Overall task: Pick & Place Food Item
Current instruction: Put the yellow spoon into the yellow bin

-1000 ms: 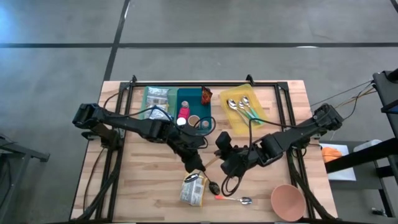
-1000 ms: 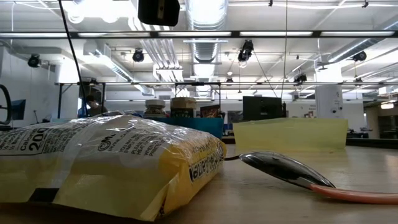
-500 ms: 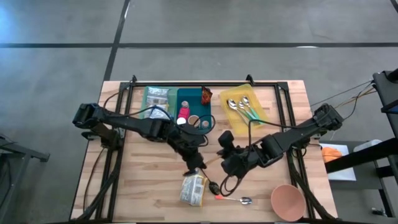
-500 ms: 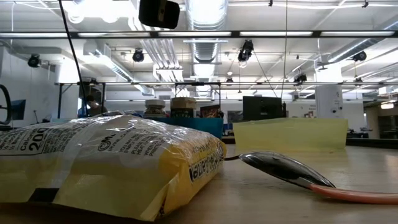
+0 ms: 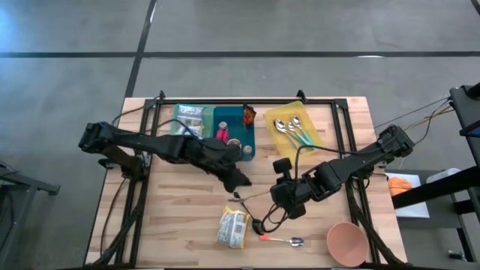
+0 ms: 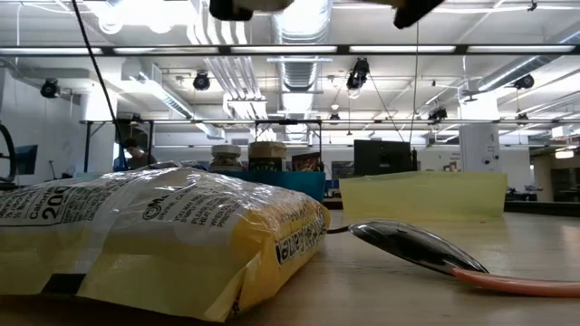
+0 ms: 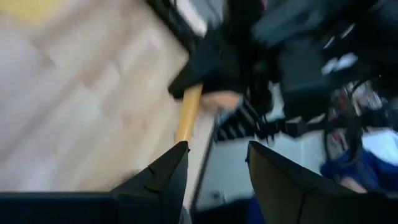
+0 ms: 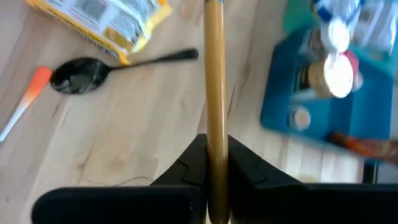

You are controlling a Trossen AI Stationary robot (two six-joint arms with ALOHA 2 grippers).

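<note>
Right wrist view: the right hand (image 8: 216, 163) clamps a yellow stick (image 8: 215, 81), long axis pointing past the yellow food packet (image 8: 99, 20) on the counter (image 8: 124, 143); left hand (image 7: 214, 165) stands part-open, empty.

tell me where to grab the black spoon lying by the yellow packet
Take the black spoon by its thin handle, near the middle, coming straight down from above with fingers across it. It lies flat on the wooden table; the bowl end sits close to the yellow packet, while the handle has bare wood on both sides.

Grey floor (image 5: 75, 45) surrounds the wooden table (image 5: 180, 225); ceiling ducts (image 6: 299, 63) overhead.
</note>
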